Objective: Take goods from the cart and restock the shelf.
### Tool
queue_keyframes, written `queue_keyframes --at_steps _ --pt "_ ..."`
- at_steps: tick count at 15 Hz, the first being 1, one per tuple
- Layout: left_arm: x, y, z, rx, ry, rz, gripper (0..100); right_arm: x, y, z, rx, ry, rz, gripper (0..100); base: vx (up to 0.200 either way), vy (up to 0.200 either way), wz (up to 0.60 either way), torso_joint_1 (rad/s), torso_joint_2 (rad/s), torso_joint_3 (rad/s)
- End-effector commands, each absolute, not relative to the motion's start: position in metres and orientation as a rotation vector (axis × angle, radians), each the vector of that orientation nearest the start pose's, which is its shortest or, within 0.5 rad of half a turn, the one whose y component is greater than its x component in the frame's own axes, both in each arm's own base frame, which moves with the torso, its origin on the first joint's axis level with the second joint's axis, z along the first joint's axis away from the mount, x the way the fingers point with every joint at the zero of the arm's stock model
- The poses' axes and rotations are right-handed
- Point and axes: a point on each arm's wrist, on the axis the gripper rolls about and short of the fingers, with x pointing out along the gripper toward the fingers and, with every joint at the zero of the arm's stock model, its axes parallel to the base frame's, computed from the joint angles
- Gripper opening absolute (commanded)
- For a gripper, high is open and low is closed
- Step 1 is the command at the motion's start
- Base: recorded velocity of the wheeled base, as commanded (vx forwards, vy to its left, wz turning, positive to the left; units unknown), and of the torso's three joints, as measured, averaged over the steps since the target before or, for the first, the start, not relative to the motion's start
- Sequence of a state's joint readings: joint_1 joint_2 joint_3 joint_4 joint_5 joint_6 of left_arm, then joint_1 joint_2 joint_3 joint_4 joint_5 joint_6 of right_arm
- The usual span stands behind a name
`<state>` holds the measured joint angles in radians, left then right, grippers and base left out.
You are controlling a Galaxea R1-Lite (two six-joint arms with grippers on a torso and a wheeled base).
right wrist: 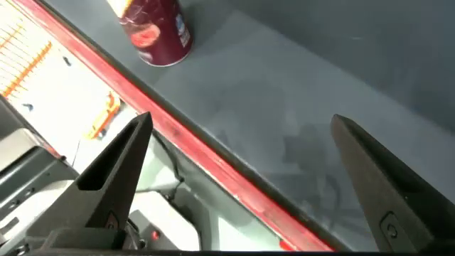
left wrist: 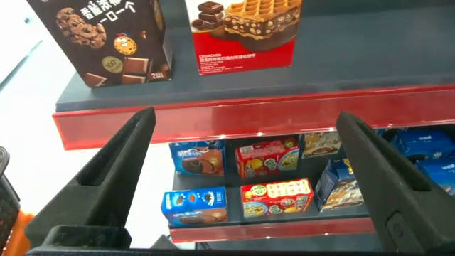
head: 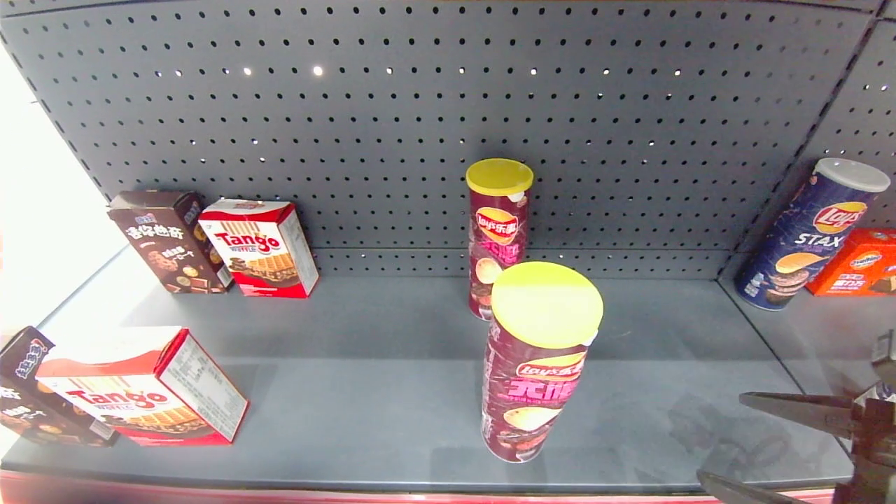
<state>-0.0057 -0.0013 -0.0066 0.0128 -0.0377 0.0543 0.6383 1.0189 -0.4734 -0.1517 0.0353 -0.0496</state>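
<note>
Two maroon chip cans with yellow lids stand upright on the grey shelf (head: 364, 392), one at the front (head: 535, 364) and one behind it by the pegboard (head: 498, 231). My right gripper (head: 759, 448) hangs open and empty at the shelf's front right corner, to the right of the front can. In the right wrist view the open gripper (right wrist: 242, 124) is over the shelf's red front edge (right wrist: 185, 135), with the base of the front can (right wrist: 156, 28) farther along. My left gripper (left wrist: 247, 121) is open and empty in front of the shelf's red lip (left wrist: 234, 110), below the boxes.
At the shelf's left are a brown cookie box (head: 168, 238), a red wafer box (head: 259, 245), and another red box (head: 147, 392) and brown box (head: 28, 392) at the front. A blue can (head: 805, 238) and an orange box (head: 857, 262) stand in the right bay. Lower shelves hold small boxes (left wrist: 274, 181).
</note>
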Motion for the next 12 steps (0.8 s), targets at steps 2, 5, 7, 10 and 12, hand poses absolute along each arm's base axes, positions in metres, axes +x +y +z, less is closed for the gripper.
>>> queue_keyframes --at_steps 2,5,7,10,12 --pt "-0.023 -0.001 0.076 0.054 0.007 -0.042 100 0.124 0.094 0.180 -0.202 0.461 0.651 100 0.000 0.000 0.00 0.000 0.00 0.000" --pt "-0.023 -0.001 0.076 0.054 0.007 -0.042 100 0.139 0.105 0.185 -0.207 0.469 0.648 100 0.000 0.000 0.00 0.000 0.00 0.000" --pt "-0.023 -0.001 0.076 0.052 0.005 -0.042 100 0.150 0.114 0.188 -0.208 0.474 0.645 100 0.000 0.000 0.00 0.000 0.00 0.000" --pt "-0.023 -0.001 0.076 0.046 0.004 -0.038 100 0.160 0.122 0.194 -0.213 0.464 0.629 100 0.000 0.000 0.00 0.000 0.00 0.000" --pt "-0.023 -0.001 0.076 0.035 0.007 -0.038 100 0.169 0.130 0.197 -0.218 0.462 0.620 100 0.000 0.000 0.00 0.000 0.00 0.000"
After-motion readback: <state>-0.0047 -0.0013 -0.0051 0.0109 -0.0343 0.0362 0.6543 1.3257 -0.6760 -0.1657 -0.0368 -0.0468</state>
